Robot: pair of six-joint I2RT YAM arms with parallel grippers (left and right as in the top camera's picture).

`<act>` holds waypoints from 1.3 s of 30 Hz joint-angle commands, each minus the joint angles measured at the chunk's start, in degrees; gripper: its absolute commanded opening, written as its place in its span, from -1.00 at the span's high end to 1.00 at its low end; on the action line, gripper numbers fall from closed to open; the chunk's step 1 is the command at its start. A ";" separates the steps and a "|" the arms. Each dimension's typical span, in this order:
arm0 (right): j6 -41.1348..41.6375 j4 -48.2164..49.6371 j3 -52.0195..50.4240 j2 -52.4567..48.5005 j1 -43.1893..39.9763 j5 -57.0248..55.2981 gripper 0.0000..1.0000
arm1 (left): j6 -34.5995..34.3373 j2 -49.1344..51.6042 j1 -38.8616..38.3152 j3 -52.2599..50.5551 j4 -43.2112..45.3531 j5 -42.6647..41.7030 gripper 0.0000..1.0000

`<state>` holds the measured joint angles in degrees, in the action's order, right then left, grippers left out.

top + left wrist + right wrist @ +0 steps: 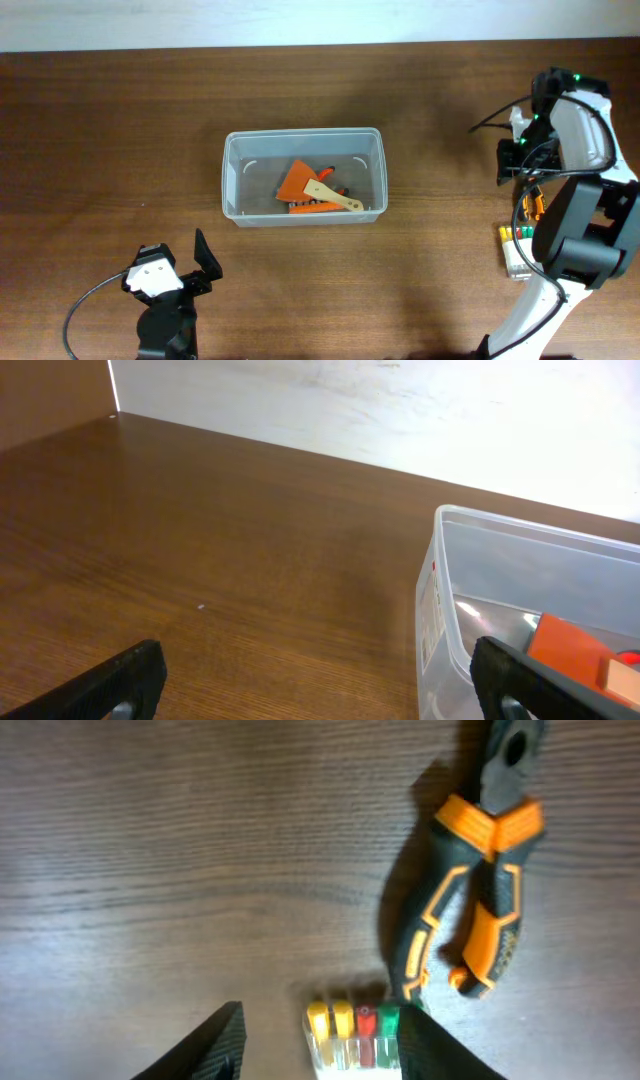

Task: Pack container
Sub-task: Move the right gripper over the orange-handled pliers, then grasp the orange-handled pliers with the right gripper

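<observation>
The clear plastic container [232, 180] stands mid-table and holds an orange scraper [296, 180], a wooden-handled tool [336, 197] and a dark tool. Its near corner also shows in the left wrist view [440, 600]. My left gripper [203, 262] is open and empty, raised at the front left, with its fingers apart [320, 685] over bare wood left of the container. My right gripper [325, 1045] is open and hovers just beyond a small clear box with coloured bits [350, 1030]. Orange-and-black pliers [470, 910] lie just beyond that box.
In the overhead view, the small clear box [512, 246] and the pliers [534, 204] lie at the far right, partly under the right arm [585, 140]. A pale wall runs along the table's back edge [320, 20].
</observation>
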<state>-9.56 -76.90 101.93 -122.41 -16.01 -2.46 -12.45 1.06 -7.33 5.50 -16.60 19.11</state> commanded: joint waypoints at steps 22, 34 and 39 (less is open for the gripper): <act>-1.11 5.75 -5.03 1.29 -5.88 0.50 0.11 | 0.50 -0.37 -0.17 -0.17 -0.11 0.20 -0.99; -1.57 13.79 -13.29 1.29 -5.95 0.48 0.11 | 0.50 -0.37 -0.17 -0.17 -0.11 0.20 -0.99; -1.53 16.65 -17.31 1.29 -5.95 0.50 0.11 | 0.50 -0.37 -0.17 -0.17 -0.11 0.20 -0.98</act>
<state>-10.79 -61.39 86.65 -122.41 -21.71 -2.28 -12.45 1.06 -7.33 5.50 -16.60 19.09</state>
